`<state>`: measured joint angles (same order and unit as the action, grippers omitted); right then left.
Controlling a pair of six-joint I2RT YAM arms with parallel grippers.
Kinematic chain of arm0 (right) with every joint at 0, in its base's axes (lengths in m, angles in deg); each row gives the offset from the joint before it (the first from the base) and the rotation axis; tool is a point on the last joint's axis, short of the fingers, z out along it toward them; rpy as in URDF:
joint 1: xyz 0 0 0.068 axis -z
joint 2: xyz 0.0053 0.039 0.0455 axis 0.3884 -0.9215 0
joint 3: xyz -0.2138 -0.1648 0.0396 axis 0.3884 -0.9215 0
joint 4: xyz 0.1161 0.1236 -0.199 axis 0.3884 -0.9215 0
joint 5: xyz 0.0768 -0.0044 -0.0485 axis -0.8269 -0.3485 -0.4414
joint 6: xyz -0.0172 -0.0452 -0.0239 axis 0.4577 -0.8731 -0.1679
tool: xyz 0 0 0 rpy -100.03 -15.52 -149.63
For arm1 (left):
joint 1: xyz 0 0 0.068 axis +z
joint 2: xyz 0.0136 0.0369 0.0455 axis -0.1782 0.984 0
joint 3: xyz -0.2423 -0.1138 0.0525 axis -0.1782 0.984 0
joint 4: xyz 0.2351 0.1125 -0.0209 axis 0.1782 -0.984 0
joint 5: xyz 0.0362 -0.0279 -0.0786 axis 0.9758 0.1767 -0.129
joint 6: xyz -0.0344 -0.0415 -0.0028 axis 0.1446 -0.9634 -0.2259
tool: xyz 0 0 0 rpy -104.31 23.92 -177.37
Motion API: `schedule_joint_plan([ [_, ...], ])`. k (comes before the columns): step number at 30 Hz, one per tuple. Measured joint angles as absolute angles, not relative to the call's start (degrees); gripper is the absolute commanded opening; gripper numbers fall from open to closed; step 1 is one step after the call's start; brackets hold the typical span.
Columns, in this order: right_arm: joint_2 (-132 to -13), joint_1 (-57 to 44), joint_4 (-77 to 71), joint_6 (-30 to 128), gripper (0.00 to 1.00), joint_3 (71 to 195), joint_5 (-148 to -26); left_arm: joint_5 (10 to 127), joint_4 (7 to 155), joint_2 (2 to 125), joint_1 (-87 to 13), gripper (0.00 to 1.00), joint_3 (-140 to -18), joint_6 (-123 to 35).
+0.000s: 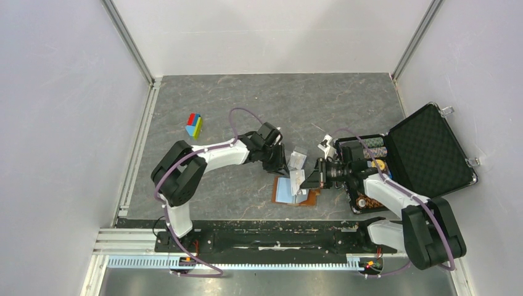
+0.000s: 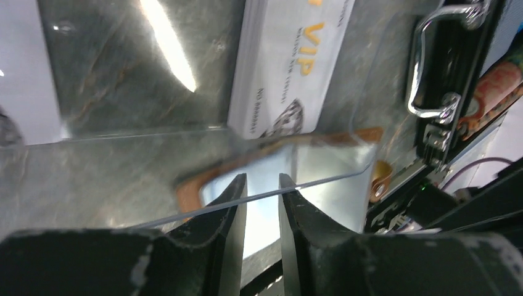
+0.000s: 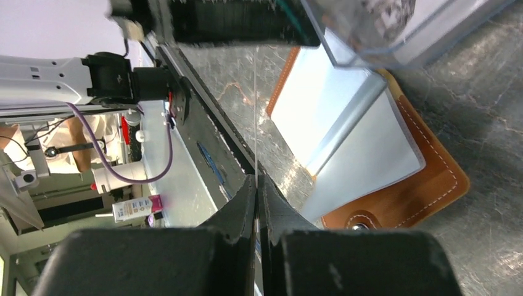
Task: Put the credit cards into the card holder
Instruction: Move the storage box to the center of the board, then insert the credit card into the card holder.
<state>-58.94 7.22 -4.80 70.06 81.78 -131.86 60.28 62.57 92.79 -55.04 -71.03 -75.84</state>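
Note:
The card holder (image 1: 311, 198) lies open on the table, brown leather with a snap (image 3: 358, 226). Its card sleeves are pale blue. A stack of white cards marked VIP (image 2: 284, 68) sits in a clear plastic tray (image 1: 298, 159) just beyond the holder. My left gripper (image 2: 262, 179) is by that tray, its jaws a narrow gap apart with nothing between them. A clear plastic edge (image 2: 327, 179) crosses in front of its tips. My right gripper (image 3: 256, 177) is shut on one of the white cards, seen edge-on above the holder.
A big black foam-lined case (image 1: 432, 148) stands open at the right, with small items in its base (image 1: 370, 148) and its chrome handle (image 2: 432, 68) close to the left gripper. Coloured blocks (image 1: 195, 124) lie at the far left.

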Motion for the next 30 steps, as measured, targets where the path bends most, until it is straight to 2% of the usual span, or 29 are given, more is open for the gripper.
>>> schedule_joint_plan([
  [5,-63.40,6.85,-7.99,67.91,0.00,82.59,-129.54,61.92,62.75,96.66,-55.02,0.32,-76.52,-75.82],
  [10,-66.83,6.85,-11.24,67.67,0.00,83.80,-124.30,63.75,61.39,96.97,-54.93,0.28,-76.78,-75.78],
  [23,-66.98,6.85,-11.40,70.45,0.00,83.40,-121.00,65.28,60.17,89.21,-55.80,0.12,-63.34,-76.61],
  [30,-67.07,6.69,-8.23,73.66,0.00,79.90,-122.44,66.27,60.82,88.38,-57.00,0.09,-62.01,-78.09],
])
